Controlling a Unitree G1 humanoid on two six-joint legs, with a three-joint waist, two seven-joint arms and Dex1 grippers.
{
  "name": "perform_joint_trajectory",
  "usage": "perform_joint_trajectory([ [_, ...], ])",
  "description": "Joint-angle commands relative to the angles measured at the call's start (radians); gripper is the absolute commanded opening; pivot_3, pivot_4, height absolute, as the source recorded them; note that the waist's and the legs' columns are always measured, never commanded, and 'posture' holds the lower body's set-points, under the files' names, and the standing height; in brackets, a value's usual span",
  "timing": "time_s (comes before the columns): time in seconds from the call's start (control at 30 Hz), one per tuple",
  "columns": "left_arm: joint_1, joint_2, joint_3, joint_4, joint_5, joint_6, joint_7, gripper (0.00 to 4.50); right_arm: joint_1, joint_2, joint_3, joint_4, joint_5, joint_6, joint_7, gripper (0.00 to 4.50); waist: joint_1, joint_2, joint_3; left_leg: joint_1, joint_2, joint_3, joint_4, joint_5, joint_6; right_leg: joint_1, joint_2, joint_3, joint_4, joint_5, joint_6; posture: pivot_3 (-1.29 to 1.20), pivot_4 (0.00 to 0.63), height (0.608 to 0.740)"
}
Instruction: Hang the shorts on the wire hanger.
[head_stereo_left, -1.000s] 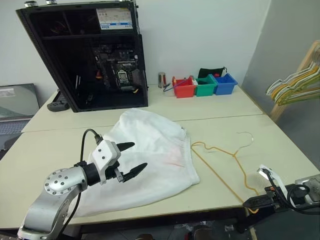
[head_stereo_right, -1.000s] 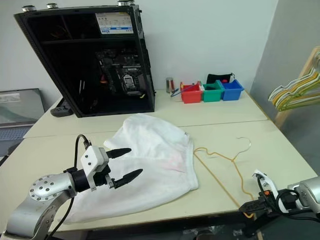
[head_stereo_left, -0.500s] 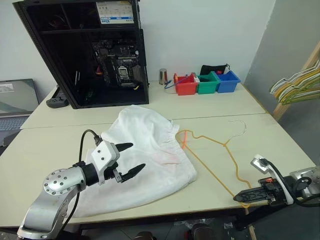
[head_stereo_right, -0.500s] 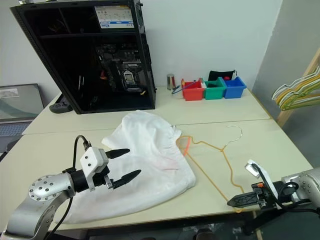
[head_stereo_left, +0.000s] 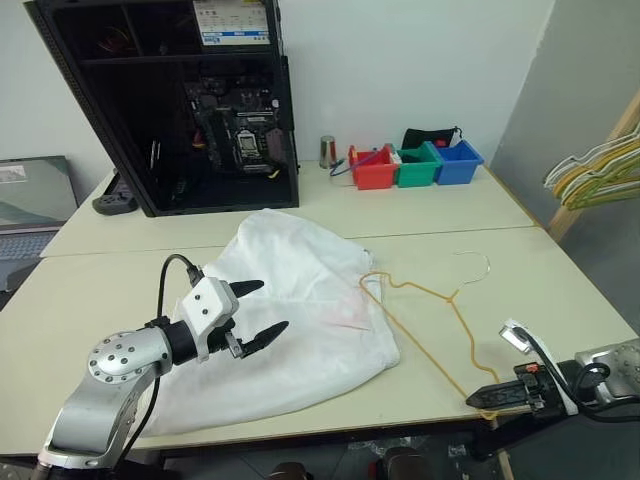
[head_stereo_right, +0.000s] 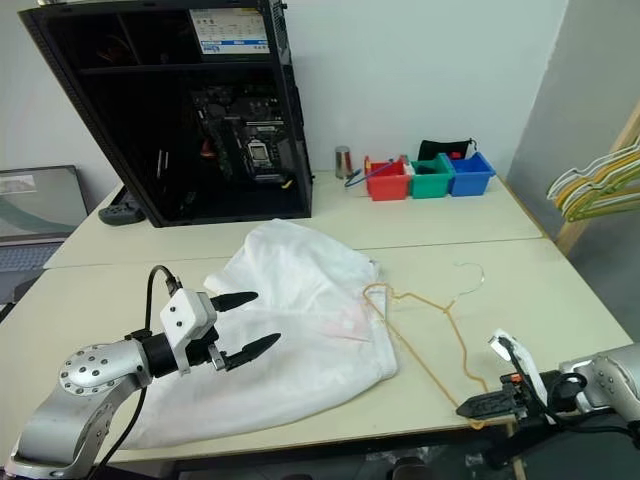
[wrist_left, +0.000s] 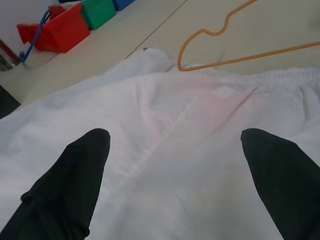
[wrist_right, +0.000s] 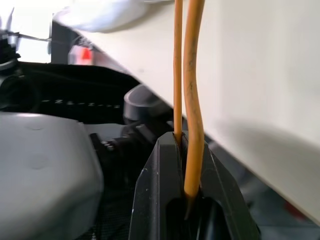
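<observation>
White fabric under spread fingers, gold wire pinched at the table edge.

The shorts (head_stereo_left: 290, 305) lie crumpled on the table (head_stereo_left: 90, 290), with the left gripper (head_stereo_left: 257, 311) hovering over them, fingers wide apart. The wire hanger (head_stereo_left: 440, 320) lies partly over the shorts' waistband; the right gripper (head_stereo_right: 478, 408) is clamped on its near corner at the table's front edge.

White shorts (head_stereo_left: 290, 310) with faint pink patch, yellow-gold wire hanger (head_stereo_left: 430, 320), red, green, blue bins (head_stereo_left: 412, 167), black-fingered pincers.
</observation>
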Motion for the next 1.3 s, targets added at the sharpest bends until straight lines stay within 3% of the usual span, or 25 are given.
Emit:
perform_joint_trajectory([
  [0.03,0.001,0.002,0.006,-0.013,0.001,-0.028,-0.006,4.48,0.029,-0.079,0.017,0.063,-0.039,-0.076,0.079,0.0,0.0,0.0,0.0,0.0,0.0,0.0,0.0,0.0,0.0,0.0,0.0,0.0,0.0,0.0,0.0,-0.11,0.033,0.74],
  [0.3,0.008,0.004,0.003,-0.015,0.005,-0.04,-0.006,4.48,0.069,-0.1,0.063,0.037,-0.056,-0.112,0.129,0.0,-0.002,0.002,0.002,0.001,0.001,0.001,0.0,0.0,0.001,0.0,0.0,0.0,0.0,0.0,0.0,-0.1,0.029,0.74],
  [0.53,0.017,0.005,0.007,-0.022,0.009,-0.046,-0.005,4.48,0.046,-0.046,0.071,-0.034,-0.022,-0.064,0.107,0.0,0.0,0.002,0.002,0.001,0.001,0.001,0.0,0.0,0.0,0.0,0.0,0.0,0.0,0.0,0.0,-0.08,0.016,0.74],
  [0.83,0.039,0.003,0.009,-0.025,0.015,-0.068,-0.002,4.48,0.016,-0.045,-0.004,-0.095,0.086,0.027,0.123,0.0,0.011,0.002,0.002,0.0,0.001,0.0,0.0,0.0,0.0,0.0,0.0,0.0,-0.001,0.0,0.001,-0.08,0.005,0.74],
  [1.13,0.01,0.002,-0.007,-0.013,0.023,-0.081,-0.007,4.48,-0.063,0.186,0.028,-0.047,0.08,0.136,-0.089,0.0,0.02,-0.001,-0.001,0.0,0.0,0.001,0.0,0.0,0.0,0.0,0.0,0.0,-0.001,0.0,0.001,-0.08,0.003,0.74],
  [1.3,0.01,0.007,0.001,-0.011,0.023,-0.082,-0.008,4.48,-0.078,0.179,0.067,0.03,0.029,0.104,-0.109,0.0,0.026,-0.001,-0.002,0.0,0.0,0.001,0.0,0.0,0.0,-0.001,-0.001,0.0,-0.001,0.001,0.001,-0.07,0.009,0.74],
])
